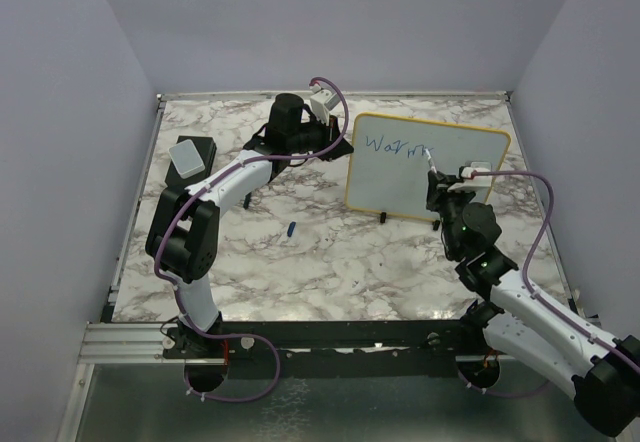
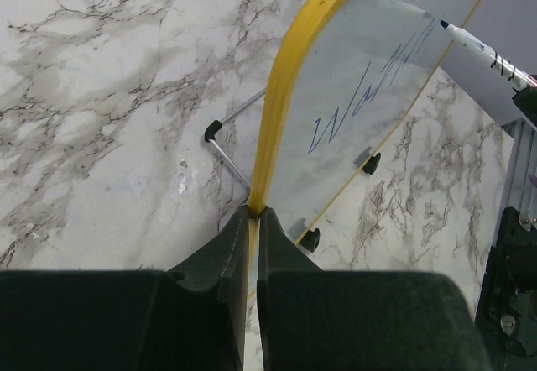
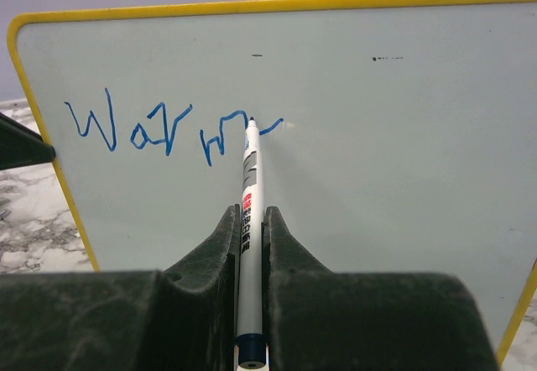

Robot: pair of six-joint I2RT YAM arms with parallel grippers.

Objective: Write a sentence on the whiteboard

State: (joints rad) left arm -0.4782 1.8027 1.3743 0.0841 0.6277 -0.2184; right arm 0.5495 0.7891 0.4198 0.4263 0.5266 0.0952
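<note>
Lettering was the step in hand. My right end effector [image 3: 248, 216] was pressed together on the barrel of a slim white marker with a blue tip [image 3: 249, 195], which stuck out straight ahead of the fingertips. Its tip met the rectangular white whiteboard with the thin yellow frame [image 3: 377, 136] right at the end of the blue handwritten sentence [image 3: 168, 128]. That sentence read only about "Warm", with a short stroke running on to the right of the tip. All of the board to the right of my fingers and below the line was bare.

My left end effector [image 2: 254, 216] pinched the yellow frame at the board's side edge, the rim running up and away from between the two fingers. The board stood upright on its small black feet on the marble-patterned table [image 1: 330, 252].

I judged the task early: the first word was unfinished. The next move called for steady light pressure, small strokes carried rightward away from my left end effector, and a firm hold on the frame so the board would not rock.

Well off to the left of my left end effector lay a grey-topped black block [image 1: 190, 155], and a small blue cap [image 1: 290, 228] lay on the table between the arms. I saw no container in any view.
</note>
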